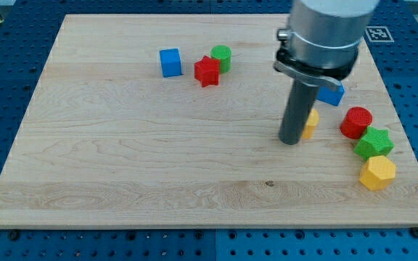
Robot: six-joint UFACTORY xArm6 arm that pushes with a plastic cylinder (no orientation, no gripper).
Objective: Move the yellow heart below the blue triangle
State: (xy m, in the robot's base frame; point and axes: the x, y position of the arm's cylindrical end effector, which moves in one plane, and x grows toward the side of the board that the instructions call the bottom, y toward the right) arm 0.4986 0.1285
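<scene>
- Yellow heart block (311, 123): plastic-looking, on the wooden board at the view's right, mostly hidden behind the rod; only its right part shows. Sits just below and left of the blue triangle.
- Blue triangle block (332, 93): partly covered by the arm's grey housing; only a lower-right corner shows. Shape not readable from this patch.
- My tip (290, 141): end of the straight dark rod, on the board touching or just beside the heart's left side; contact itself cannot be told. No fingers on this rig: nothing opens, closes or is held.
- Step in hand, as judged: nudging the heart toward the view's right so it ends directly under the triangle. Short, slow push advised, kept low on the heart's left flank.
- Red cylinder (356, 122): near the heart's right; overshoot would strike it.
- Green star (374, 143), yellow hexagon (377, 173): lower right, touching each other.
- Blue cube (170, 62), red star (207, 71), green cylinder (221, 57): upper left group, well apart.
</scene>
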